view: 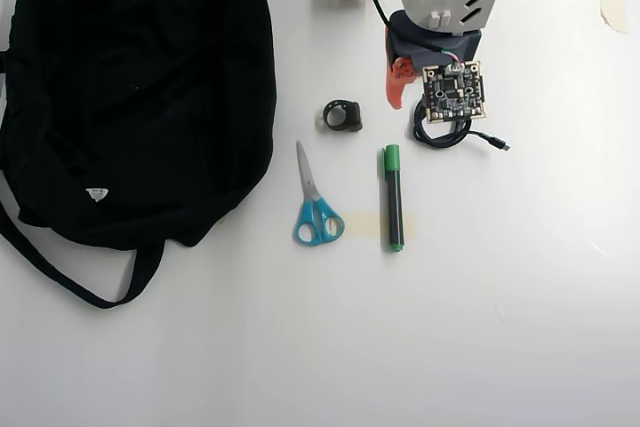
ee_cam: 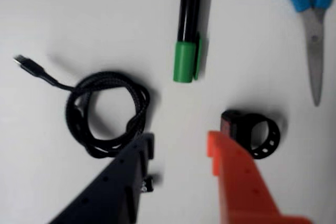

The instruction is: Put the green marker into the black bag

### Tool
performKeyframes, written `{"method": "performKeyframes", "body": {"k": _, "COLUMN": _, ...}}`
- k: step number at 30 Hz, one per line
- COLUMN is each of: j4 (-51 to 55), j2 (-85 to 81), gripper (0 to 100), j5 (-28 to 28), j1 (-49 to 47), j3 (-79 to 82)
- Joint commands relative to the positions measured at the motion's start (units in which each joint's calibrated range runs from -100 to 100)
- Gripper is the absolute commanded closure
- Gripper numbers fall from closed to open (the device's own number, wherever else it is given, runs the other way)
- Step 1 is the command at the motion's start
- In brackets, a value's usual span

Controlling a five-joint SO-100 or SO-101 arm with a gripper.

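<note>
White matte tabletop (view: 520, 327) fills both views, evenly lit, so edges read cleanly from where I sit. My gripper (ee_cam: 181, 148) hangs with its black and orange fingers spread apart and nothing between them. What the next move turns on, I judge: the green marker (ee_cam: 188, 30) lies straight ahead of the open gap in the wrist view, green cap end nearest me, its long axis running away from the fingers rather than across them. It is a slim, hard, glossy stick. A braided coiled cable (ee_cam: 107, 114) sits beside the black finger, and a small black ring-shaped band (ee_cam: 257, 132) beside the orange one. Blue-handled scissors (view: 315, 209) lie between marker and soft black bag (view: 140, 87) overhead.
</note>
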Motion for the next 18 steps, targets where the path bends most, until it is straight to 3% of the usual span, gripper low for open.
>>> {"method": "performKeyframes", "body": {"k": 1, "j4": -2.02, "j2": 2.28, "gripper": 85, "j5": -0.10, "j1": 0.34, "j3": -2.44}}
{"method": "performKeyframes", "body": {"k": 18, "j4": -2.10, "j2": 16.06, "gripper": 85, "j5": 0.43, "j1": 1.01, "j3": -16.00}}
